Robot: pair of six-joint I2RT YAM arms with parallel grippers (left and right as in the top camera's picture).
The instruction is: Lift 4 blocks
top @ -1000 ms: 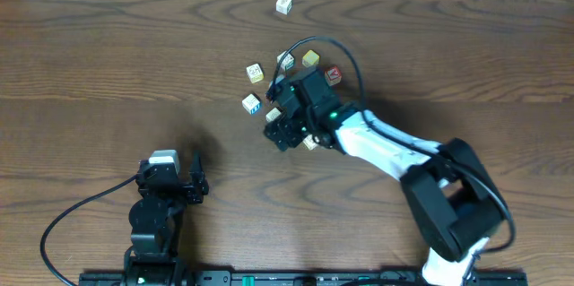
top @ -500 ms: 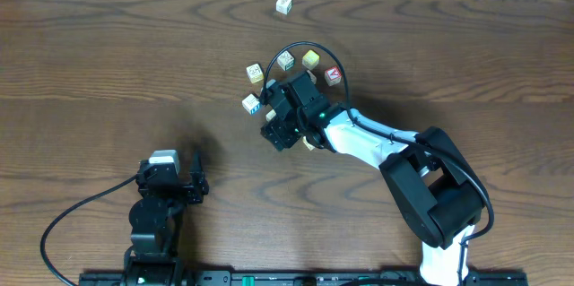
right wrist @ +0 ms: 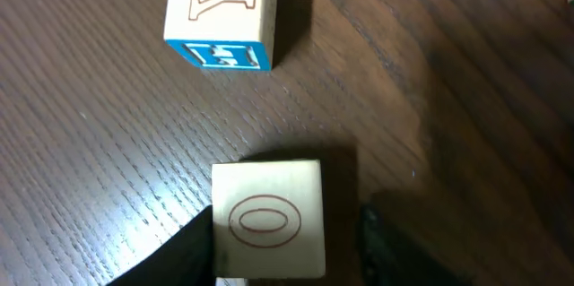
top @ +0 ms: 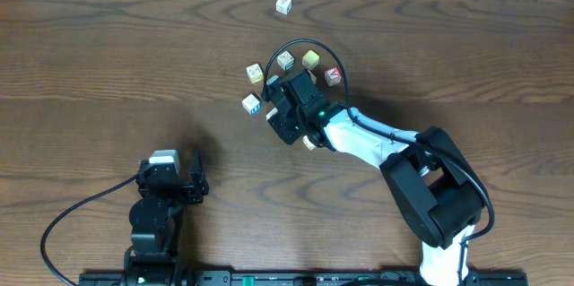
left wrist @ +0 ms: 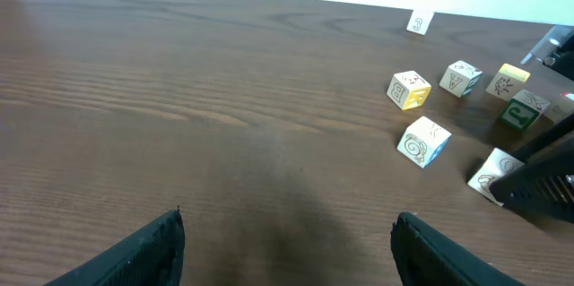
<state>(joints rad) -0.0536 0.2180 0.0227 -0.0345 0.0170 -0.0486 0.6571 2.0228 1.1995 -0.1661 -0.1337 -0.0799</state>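
My R jaws part-open astride O block (right wrist: 267, 221) on table (right wrist: 90, 143), one finger (right wrist: 193, 246) at its side, gap at other, Y block (right wrist: 220, 13) w/ blue face just beyond, my L jaws wide open, empty.

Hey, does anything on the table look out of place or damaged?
Nothing looks damaged or spilled. One block sits alone at the far side, well apart from the other blocks, which lie clustered and turned at mixed angles.

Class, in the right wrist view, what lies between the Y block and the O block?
Only bare table lies between the Y block and the O block, as the right wrist view shows.
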